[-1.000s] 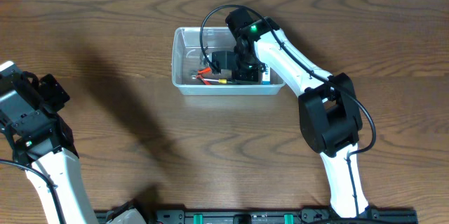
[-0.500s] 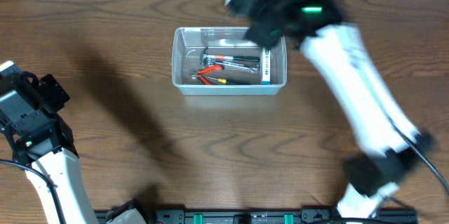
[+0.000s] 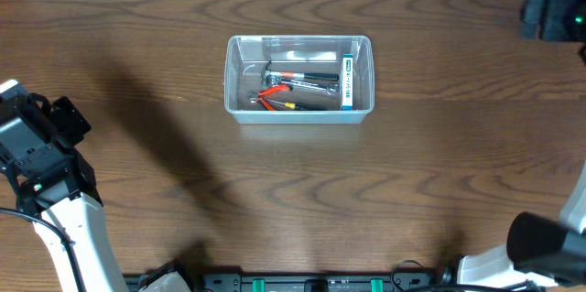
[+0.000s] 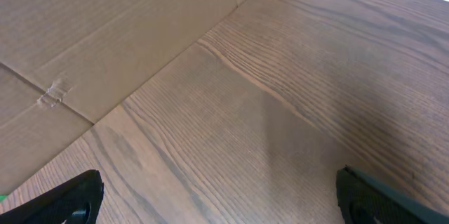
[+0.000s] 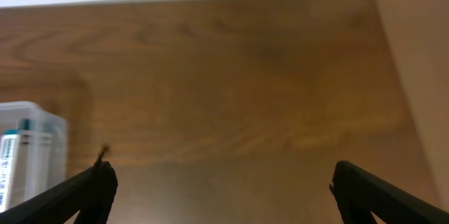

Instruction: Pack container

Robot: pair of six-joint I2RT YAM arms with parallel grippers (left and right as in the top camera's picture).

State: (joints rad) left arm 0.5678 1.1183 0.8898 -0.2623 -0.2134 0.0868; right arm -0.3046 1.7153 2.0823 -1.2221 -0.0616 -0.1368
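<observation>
Container (image 3: 236, 83): clear plastic tub on the wooden table (image 3: 183, 200), well apart from both grippers, holding a cluster of hand tools (image 3: 291, 89), some red-handled, and a blue-and-white box (image 3: 347, 81) along its wall nearest the right gripper. Right gripper (image 5: 223, 192): released, fingers spread wide and holding nothing, high over bare table with one corner of the container beyond its left fingertip (image 5: 88, 190). Left gripper (image 4: 221, 197): likewise released and holding nothing, over bare wood next to a cardboard panel (image 4: 105, 34), the container far off to its side.
</observation>
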